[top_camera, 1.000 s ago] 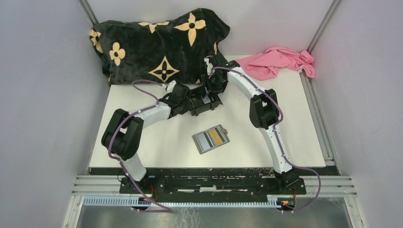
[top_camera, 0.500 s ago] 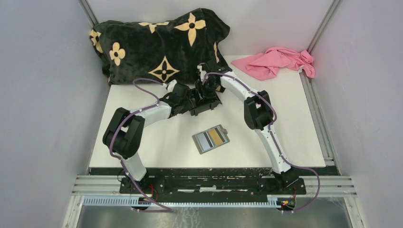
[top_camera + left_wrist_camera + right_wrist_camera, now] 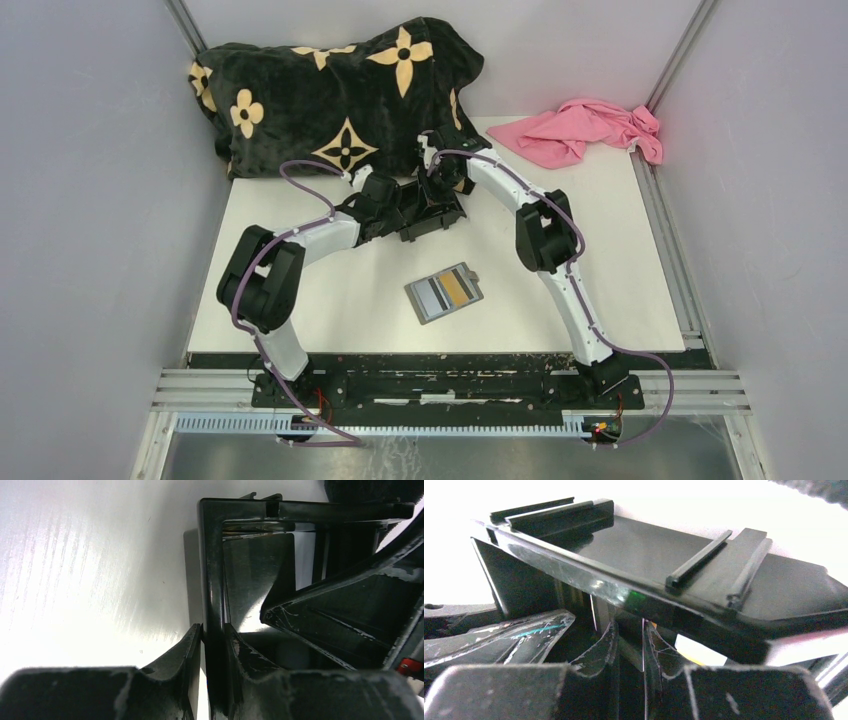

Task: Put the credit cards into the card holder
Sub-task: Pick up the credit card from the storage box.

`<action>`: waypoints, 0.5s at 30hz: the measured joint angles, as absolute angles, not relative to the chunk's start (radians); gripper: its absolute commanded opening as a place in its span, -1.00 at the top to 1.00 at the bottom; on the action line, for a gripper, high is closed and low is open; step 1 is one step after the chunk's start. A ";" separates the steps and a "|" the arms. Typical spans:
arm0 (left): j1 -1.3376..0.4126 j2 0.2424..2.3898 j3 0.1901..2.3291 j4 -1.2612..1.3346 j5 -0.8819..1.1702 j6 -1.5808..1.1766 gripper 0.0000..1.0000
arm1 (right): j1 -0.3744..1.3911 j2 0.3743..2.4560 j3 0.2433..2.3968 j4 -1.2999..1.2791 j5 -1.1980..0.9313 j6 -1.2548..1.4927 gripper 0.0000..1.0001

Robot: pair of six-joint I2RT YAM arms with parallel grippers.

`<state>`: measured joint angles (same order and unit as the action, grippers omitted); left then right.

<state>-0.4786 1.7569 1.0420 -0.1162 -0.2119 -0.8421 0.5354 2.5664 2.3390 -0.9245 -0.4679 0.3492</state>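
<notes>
The grey card holder (image 3: 476, 296) lies open on the white table, near the middle. A silvery card (image 3: 432, 295) and a gold card (image 3: 455, 287) sit in its slots. Both grippers are at a black plastic box (image 3: 432, 218) further back. My left gripper (image 3: 408, 210) is shut on the box's side wall (image 3: 212, 580), one finger on each side. My right gripper (image 3: 440, 192) reaches into the box (image 3: 649, 555). Its fingers stand a narrow gap apart around the thin edge of a card (image 3: 642, 641). A white and yellow patch (image 3: 696, 652) shows deeper inside.
A black blanket with tan flowers (image 3: 330, 90) lies bunched along the back left, just behind the box. A pink cloth (image 3: 585, 130) lies at the back right. Grey walls close in both sides.
My right arm has swung left and lowered its gripper into the black box. The left gripper has kept its hold on the box wall. The card holder has not moved.
</notes>
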 measured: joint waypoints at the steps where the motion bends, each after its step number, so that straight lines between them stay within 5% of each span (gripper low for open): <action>1: -0.479 1.757 1.040 -0.114 -0.213 -0.841 0.57 | 0.532 2.563 2.339 -0.925 -0.473 0.352 0.63; 15: -0.477 1.755 1.021 -0.071 -0.216 -0.835 0.58 | 0.508 2.529 2.316 -0.914 -0.477 0.363 0.47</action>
<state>-0.4770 1.7550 1.0210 -0.0708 -0.2157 -0.8352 0.5083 2.5286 2.3157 -0.9138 -0.4767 0.3626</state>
